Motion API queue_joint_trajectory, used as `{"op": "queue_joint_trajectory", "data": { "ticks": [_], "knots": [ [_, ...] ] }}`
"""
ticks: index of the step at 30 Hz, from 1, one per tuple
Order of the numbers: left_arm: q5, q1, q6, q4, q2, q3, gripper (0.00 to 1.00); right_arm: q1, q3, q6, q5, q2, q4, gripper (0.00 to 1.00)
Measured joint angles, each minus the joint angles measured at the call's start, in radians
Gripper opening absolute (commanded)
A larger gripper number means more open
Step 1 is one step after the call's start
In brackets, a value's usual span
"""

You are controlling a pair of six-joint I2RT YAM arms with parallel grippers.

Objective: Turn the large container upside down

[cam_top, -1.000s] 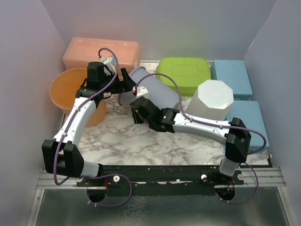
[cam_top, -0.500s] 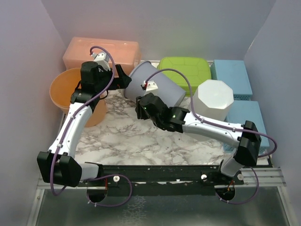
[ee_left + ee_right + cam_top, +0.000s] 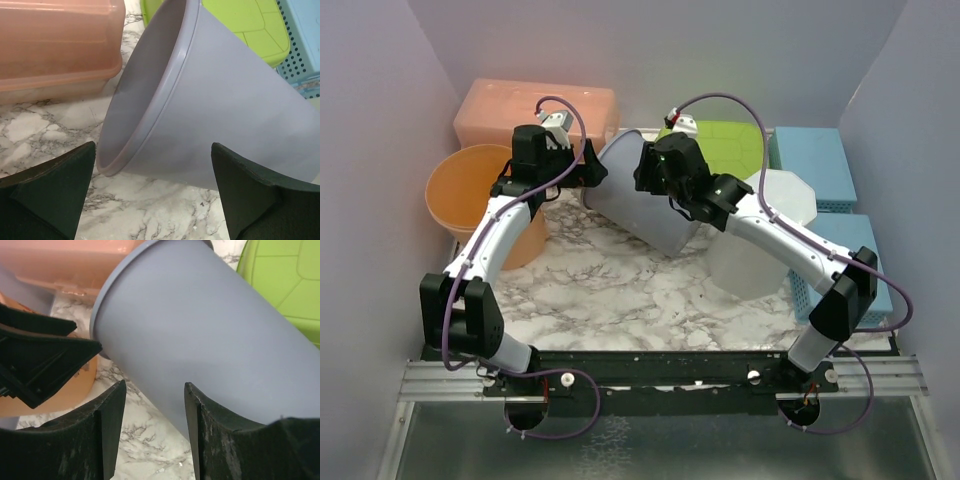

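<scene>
Right now the big grey container (image 3: 645, 205) lies tipped over on the marble table (image 3: 600, 290), between the two arms. Its open mouth faces the pink box (image 3: 535, 105). The left gripper (image 3: 152, 150) is spread wide open beside the rim and holds nothing. The right gripper (image 3: 155, 385) is partly open just over the container's side, and it grips nothing either.

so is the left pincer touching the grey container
Cannot tell. Left wrist view: marble shows between the grey container and one finger of the left pincer, but the other finger overlaps the container wall, no gap visible.
</scene>
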Motion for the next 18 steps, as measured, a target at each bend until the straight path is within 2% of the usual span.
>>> {"op": "queue_joint_trajectory", "data": {
  "ticks": [8,14,18],
  "knots": [
    [0.133,0.013,0.075,0.025,0.075,0.018,0.92,-0.011,-0.01,0.015,-0.101,0.018,-0.01,0.56],
    [0.254,0.027,0.1,0.03,0.095,0.001,0.73,-0.026,-0.01,0.029,-0.139,0.018,-0.01,0.58],
    [0.286,0.039,0.105,0.035,0.077,-0.043,0.6,-0.039,-0.01,0.034,-0.153,0.018,-0.01,0.58]
  ]
}}
